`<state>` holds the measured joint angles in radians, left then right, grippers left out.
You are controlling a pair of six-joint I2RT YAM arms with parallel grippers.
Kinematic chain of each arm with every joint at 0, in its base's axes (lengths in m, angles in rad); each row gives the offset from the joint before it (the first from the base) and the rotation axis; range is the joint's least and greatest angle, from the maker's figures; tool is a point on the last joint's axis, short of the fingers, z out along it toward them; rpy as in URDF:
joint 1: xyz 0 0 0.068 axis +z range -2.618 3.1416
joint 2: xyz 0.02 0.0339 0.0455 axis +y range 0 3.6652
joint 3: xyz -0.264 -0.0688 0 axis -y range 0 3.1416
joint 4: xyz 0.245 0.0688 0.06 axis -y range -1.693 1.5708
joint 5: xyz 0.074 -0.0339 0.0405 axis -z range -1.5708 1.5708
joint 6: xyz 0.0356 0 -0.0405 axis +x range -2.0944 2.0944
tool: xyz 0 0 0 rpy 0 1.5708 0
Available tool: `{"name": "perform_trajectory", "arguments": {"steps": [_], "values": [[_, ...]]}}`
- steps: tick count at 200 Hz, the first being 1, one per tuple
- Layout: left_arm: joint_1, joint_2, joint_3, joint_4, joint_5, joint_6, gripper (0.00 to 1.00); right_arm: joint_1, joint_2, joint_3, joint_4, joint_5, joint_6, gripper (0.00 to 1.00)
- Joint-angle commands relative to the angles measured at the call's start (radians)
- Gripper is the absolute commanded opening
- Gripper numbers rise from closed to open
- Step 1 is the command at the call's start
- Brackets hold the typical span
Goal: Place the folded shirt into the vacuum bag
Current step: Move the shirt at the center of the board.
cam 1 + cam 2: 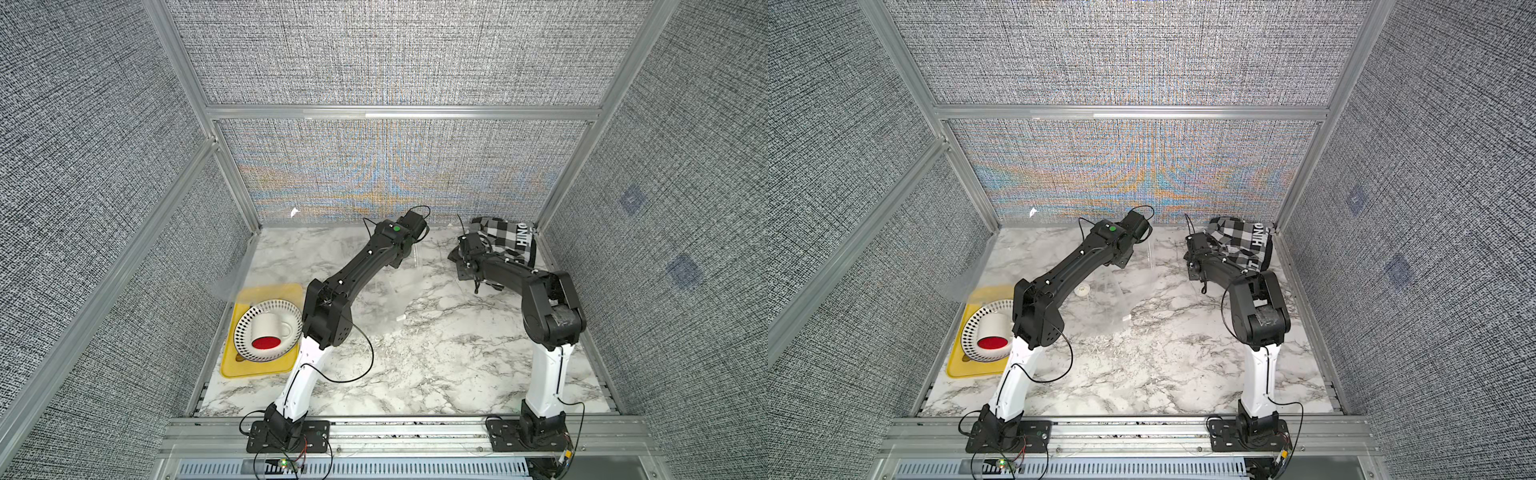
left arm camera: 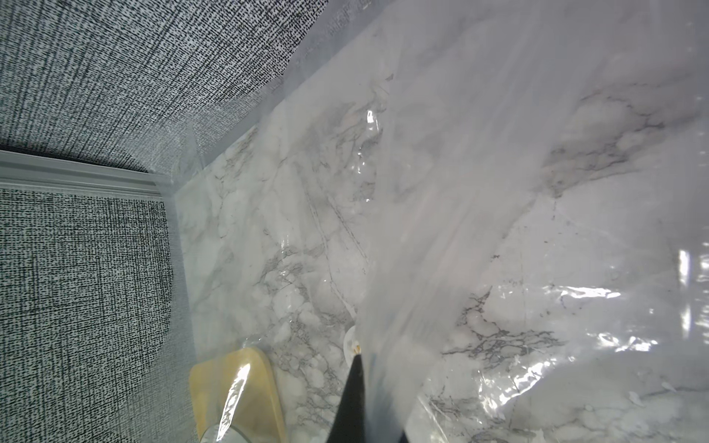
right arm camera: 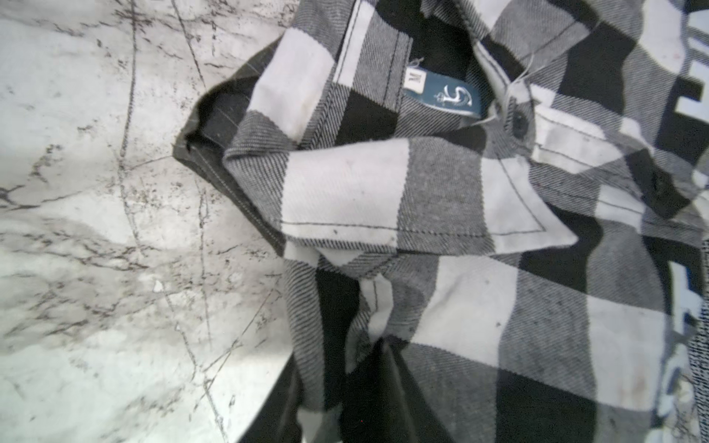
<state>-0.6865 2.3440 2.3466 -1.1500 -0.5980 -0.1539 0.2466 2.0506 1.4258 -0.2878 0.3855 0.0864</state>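
1. Marble table (image 1: 436,365), grey woven walls. The shirt (image 1: 505,239) lies bunched in the far right corner, outside the bag (image 2: 518,230), which is spread over the middle and left.
2. My left gripper (image 2: 362,383) is closed and seems to pinch a raised bag edge. The shirt is not yet carried in.
3. My right gripper (image 1: 459,255) sits at the shirt's edge. It is partly open; I cannot tell whether it is closing.
4. I can't trace the bag's mouth through the clear film.

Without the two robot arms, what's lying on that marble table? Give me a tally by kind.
Checked shirt: 1
Clear plastic bag: 1
Yellow tray: 1
Dotted plate: 1
White mug: 1
Total: 5
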Motion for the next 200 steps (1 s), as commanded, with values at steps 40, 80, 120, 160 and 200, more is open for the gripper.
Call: {"name": "perform_trajectory", "arguments": {"steps": [40, 80, 120, 160, 200], "values": [[0.001, -0.003, -0.005, -0.008, 0.009, 0.004, 0.0, 0.003, -0.13, -0.01, -0.066, 0.052, 0.043, 0.01], [0.001, -0.027, -0.04, 0.006, 0.022, -0.001, 0.0, 0.028, -0.255, 0.008, -0.196, 0.082, 0.069, 0.0], [0.001, -0.037, -0.056, 0.007, 0.033, -0.002, 0.0, 0.102, -0.341, 0.002, -0.326, 0.056, 0.138, 0.0], [0.001, -0.048, -0.082, 0.018, 0.044, -0.005, 0.0, 0.124, -0.343, -0.109, -0.224, -0.211, 0.178, 0.03], [0.001, -0.073, -0.113, 0.019, 0.051, -0.013, 0.0, 0.11, -0.318, -0.134, -0.125, -0.338, 0.167, 0.49]]}}
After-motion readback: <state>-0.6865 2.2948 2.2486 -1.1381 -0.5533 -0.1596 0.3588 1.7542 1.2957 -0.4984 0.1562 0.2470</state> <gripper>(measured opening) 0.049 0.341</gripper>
